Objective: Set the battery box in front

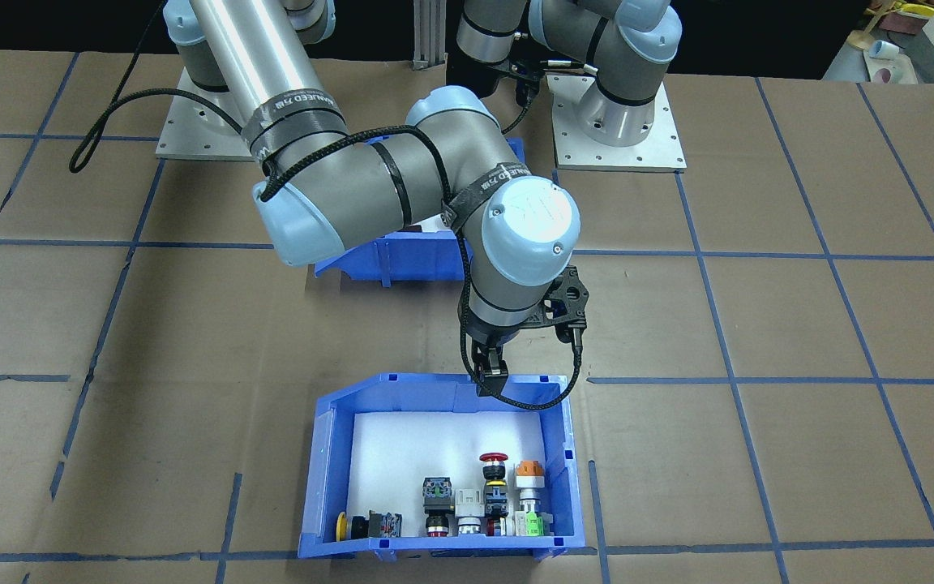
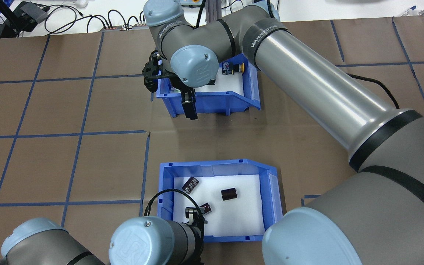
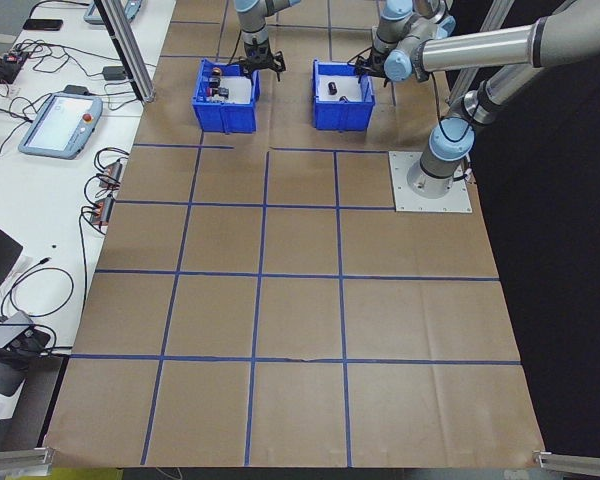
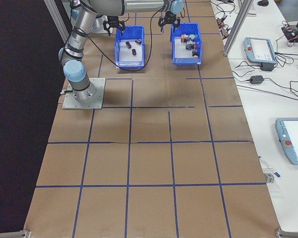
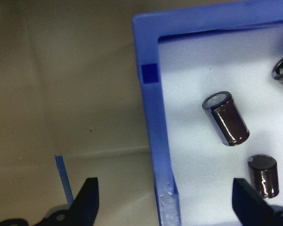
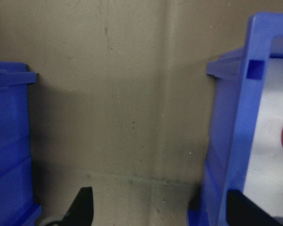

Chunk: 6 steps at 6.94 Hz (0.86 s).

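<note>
The left hand (image 5: pixel 162 200) is spread wide, its two dark fingers astride the side wall of the battery box (image 2: pixel 274 198): in the left wrist view one finger (image 5: pixel 87 200) sits at the lower left over bare worktop, the other at the lower right over the white pad. Whether the fingers touch the wall cannot be told. In the overhead view this hand (image 2: pixel 196 217) shows at the lower centre of the frame, at the box's lower left corner.

The right hand (image 2: pixel 188 106) is also spread, holding nothing. In the overhead view it hangs at the near wall of the switch box (image 2: pixel 212 103), in the upper centre. Its wrist view shows that blue wall at the right and another blue box at the left edge, with brown worktop (image 6: pixel 122 117) between.

The battery box is a blue plastic bin with a white floor pad, standing upright in the lower centre of the overhead view, well apart from the switch box. Three small dark brown cylinders (image 2: pixel 229 193) lie on their sides on the pad, apart from one another.
</note>
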Each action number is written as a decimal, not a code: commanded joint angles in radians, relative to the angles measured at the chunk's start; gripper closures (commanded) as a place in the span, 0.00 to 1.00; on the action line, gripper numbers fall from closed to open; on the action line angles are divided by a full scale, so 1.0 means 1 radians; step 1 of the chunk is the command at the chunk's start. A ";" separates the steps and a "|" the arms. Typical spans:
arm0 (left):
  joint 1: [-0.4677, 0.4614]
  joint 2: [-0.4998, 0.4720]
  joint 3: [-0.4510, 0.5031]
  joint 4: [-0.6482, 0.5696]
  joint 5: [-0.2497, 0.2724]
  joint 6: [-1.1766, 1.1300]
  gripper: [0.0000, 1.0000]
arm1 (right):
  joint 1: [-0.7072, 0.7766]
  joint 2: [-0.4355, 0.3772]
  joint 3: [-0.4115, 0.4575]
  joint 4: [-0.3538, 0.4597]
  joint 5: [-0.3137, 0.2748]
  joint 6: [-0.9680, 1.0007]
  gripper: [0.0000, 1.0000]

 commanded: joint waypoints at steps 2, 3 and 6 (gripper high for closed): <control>-0.009 -0.079 0.000 0.006 0.007 -0.026 0.04 | -0.004 -0.001 0.109 -0.217 -0.053 0.003 0.00; -0.009 -0.087 0.003 0.017 0.012 -0.023 0.05 | -0.006 -0.002 0.109 -0.219 -0.057 0.002 0.00; -0.009 -0.092 -0.002 0.021 0.001 -0.022 0.77 | -0.040 -0.004 0.095 -0.217 -0.054 -0.006 0.00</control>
